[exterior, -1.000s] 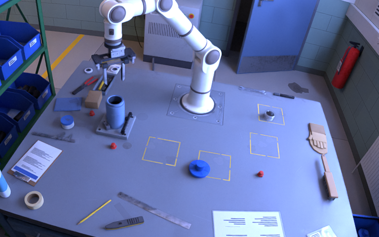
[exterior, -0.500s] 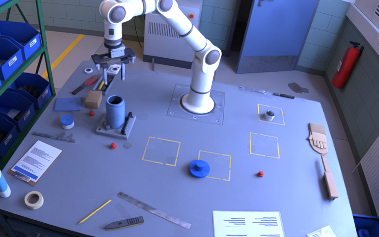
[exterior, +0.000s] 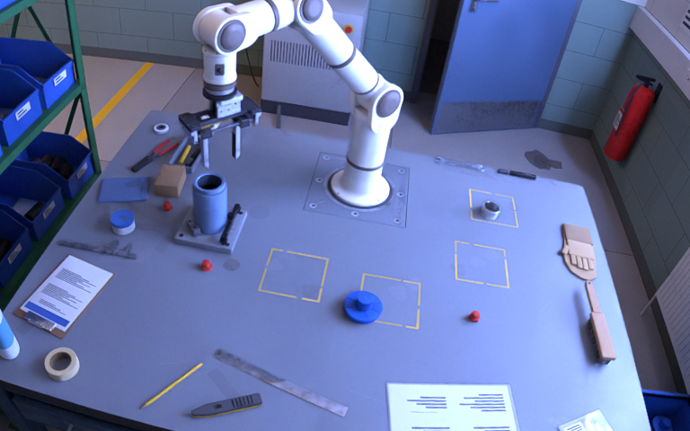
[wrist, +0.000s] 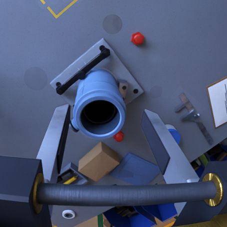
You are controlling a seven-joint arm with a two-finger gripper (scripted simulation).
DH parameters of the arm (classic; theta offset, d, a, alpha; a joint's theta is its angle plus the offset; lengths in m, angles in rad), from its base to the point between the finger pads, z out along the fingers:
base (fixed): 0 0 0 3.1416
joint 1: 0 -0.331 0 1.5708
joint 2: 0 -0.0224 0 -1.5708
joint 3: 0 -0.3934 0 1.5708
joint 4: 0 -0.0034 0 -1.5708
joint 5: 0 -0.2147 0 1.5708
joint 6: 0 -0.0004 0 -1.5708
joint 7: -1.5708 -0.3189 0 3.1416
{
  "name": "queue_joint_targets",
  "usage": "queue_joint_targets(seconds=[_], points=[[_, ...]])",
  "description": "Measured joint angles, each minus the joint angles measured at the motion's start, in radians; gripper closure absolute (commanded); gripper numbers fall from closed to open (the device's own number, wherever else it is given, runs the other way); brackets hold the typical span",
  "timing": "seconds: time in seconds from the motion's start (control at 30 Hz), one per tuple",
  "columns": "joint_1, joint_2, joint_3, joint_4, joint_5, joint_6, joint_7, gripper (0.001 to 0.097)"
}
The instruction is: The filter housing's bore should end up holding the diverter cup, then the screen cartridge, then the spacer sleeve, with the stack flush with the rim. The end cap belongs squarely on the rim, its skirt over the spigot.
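Observation:
On the left of the table the blue filter housing (exterior: pixel 209 202) (wrist: pixel 100 105) stands upright on a grey fixture plate (exterior: pixel 211 231), with a black clamp bar (wrist: pixel 82 71) beside it. Its bore looks dark from above and I cannot tell what lies inside. A small grey ring-like sleeve (exterior: pixel 490 209) sits in the far right yellow square. The blue end cap (exterior: pixel 363 306) lies on the edge of the middle front square. Two other yellow squares hold nothing. My gripper (exterior: pixel 220 152) (wrist: pixel 105 140) hangs above the housing's rim, open and empty.
A cardboard block (exterior: pixel 170 180), a blue pad (exterior: pixel 124 189) and pliers (exterior: pixel 154 154) lie just behind the housing. Red hex caps (exterior: pixel 205 265) dot the table. A blue-topped jar (exterior: pixel 122 221), clipboard (exterior: pixel 64 293), tape roll (exterior: pixel 61 363) and ruler (exterior: pixel 280 382) lie toward the front left.

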Motion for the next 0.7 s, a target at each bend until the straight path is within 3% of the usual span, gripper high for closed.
queue_joint_targets(seconds=[0.2, 0.47, 0.7], points=[[-0.098, 0.002, -0.023, 0.008, 0.013, -0.006, -0.010, 0.0266], [-0.113, 0.002, -0.021, 0.009, 0.018, -0.008, -0.012, 0.0266], [-0.207, -0.015, -0.048, 0.059, 0.030, -0.037, -0.027, 0.0266]])
